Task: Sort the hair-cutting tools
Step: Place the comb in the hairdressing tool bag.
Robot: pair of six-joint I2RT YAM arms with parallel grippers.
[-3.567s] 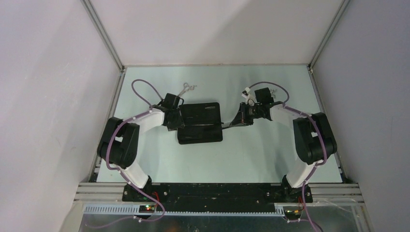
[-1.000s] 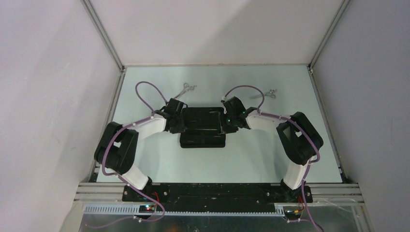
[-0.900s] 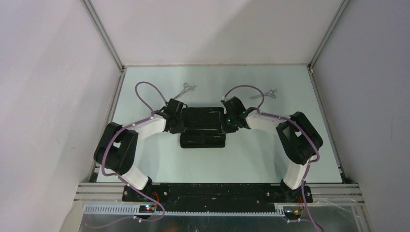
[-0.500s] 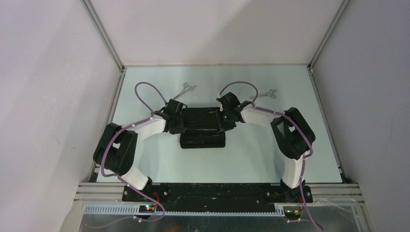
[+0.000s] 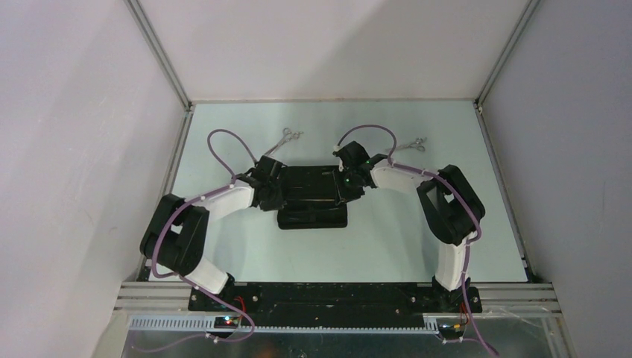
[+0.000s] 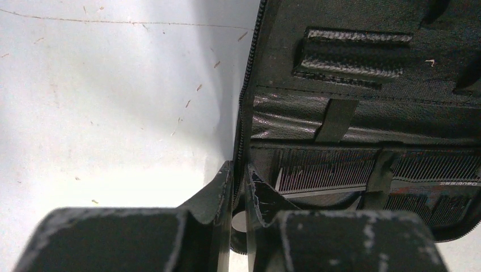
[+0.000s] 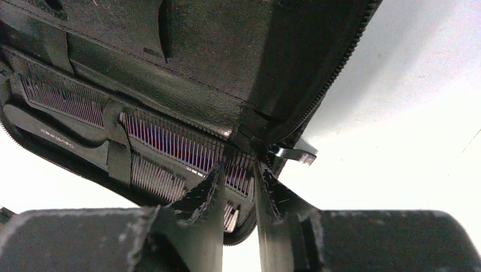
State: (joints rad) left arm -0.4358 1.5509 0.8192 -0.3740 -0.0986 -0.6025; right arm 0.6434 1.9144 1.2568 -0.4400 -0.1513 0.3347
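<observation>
My left claw (image 6: 238, 170) is pinched tight on the zip edge of the open black case (image 6: 363, 119). My right claw (image 7: 239, 169) is nipped on the opposite edge, beside the zip pull (image 7: 292, 154). Both combs (image 7: 170, 144) sit strapped inside, the white print (image 7: 57, 137) on one too small to read, while the scissors (image 5: 289, 136) and a second pair (image 5: 414, 144) lie on the table (image 5: 387, 246) beyond the case.

Zip case (image 5: 313, 195) lies open mid worktop (image 5: 335, 253). L arm (image 5: 223, 198) and R arm (image 5: 406, 177) block both ends, no side entry. Front strip: clear run. Back strip: L scissors (image 5: 287, 136), R scissors (image 5: 412, 145) well apart, purple cable loop (image 5: 364, 127) in the lane betw them.
</observation>
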